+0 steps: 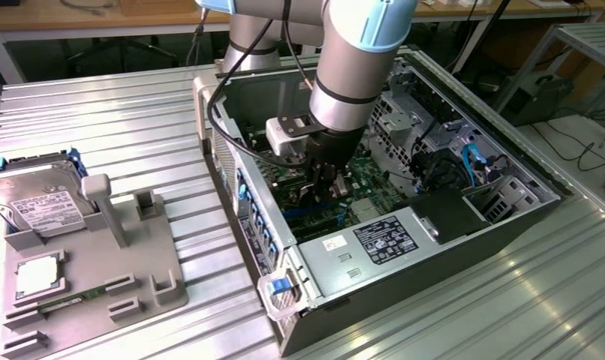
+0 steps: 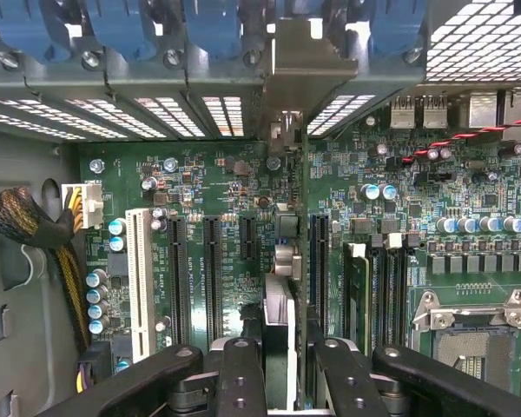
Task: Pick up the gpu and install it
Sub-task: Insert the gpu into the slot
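Note:
My gripper [image 1: 323, 184] reaches down into the open computer case [image 1: 383, 247], just over the green motherboard [image 1: 368, 196]. In the wrist view the gripper [image 2: 282, 352] is shut on the gpu [image 2: 304, 217], which I see edge-on as a thin upright card. The card runs from the fingers [image 2: 239, 373] to the case's rear slot wall. Its silver bracket [image 2: 302, 78] stands against the slot openings there. The card's lower edge lies along a black expansion slot [image 2: 317, 269]; I cannot tell whether it is seated.
Other black slots [image 2: 213, 278] and a white slot [image 2: 141, 278] lie beside the card; a memory stick [image 2: 356, 295] and a CPU socket [image 2: 478, 339] lie on its other side. A braided cable [image 2: 26, 226] hangs at the case wall. A hard drive [image 1: 37, 199] rests on the grey fixture [image 1: 112, 255] at the exterior view's left.

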